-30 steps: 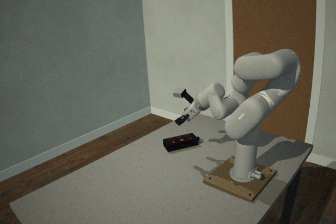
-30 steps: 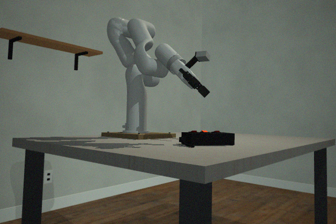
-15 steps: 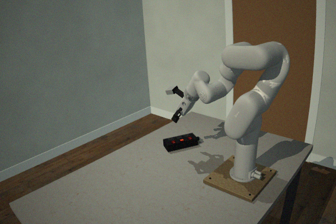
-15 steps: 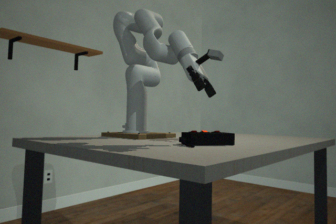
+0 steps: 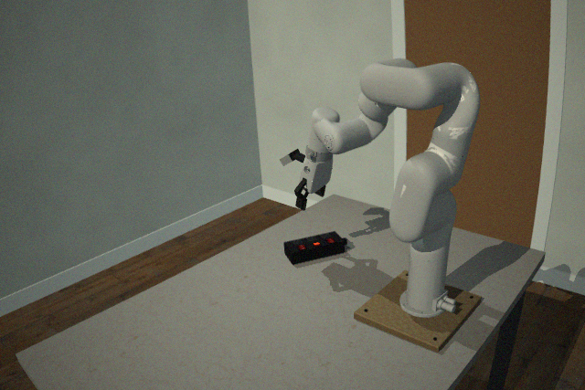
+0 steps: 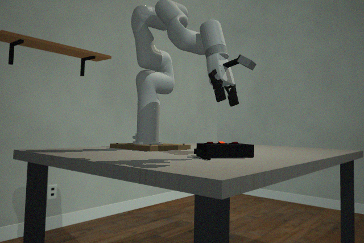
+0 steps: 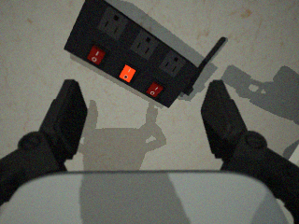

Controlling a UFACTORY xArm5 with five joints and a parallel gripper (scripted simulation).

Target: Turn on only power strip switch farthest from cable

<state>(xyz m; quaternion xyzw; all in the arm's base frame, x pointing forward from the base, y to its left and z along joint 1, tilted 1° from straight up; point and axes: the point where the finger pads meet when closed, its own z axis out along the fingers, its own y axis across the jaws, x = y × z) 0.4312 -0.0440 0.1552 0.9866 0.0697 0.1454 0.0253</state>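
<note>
A black power strip point(image 5: 314, 247) lies flat on the table, right way up, with three red switches and three sockets; it also shows in the exterior view point(image 6: 224, 149) and the wrist view point(image 7: 135, 53). Its short cable stub point(image 7: 206, 63) sticks out at one end. The middle switch point(image 7: 127, 73) glows bright orange. The switch nearest the cable point(image 7: 154, 90) and the farthest one point(image 7: 95, 55) are dark red. My gripper point(image 6: 226, 97) hangs well above the strip, pointing down, open and empty; it also shows in the top view point(image 5: 308, 195) and the wrist view point(image 7: 145, 117).
The arm's wooden base plate point(image 5: 418, 312) is bolted near the table's right edge. A wall shelf point(image 6: 53, 46) hangs at the left, away from the table. The strip lies near the table's far edge.
</note>
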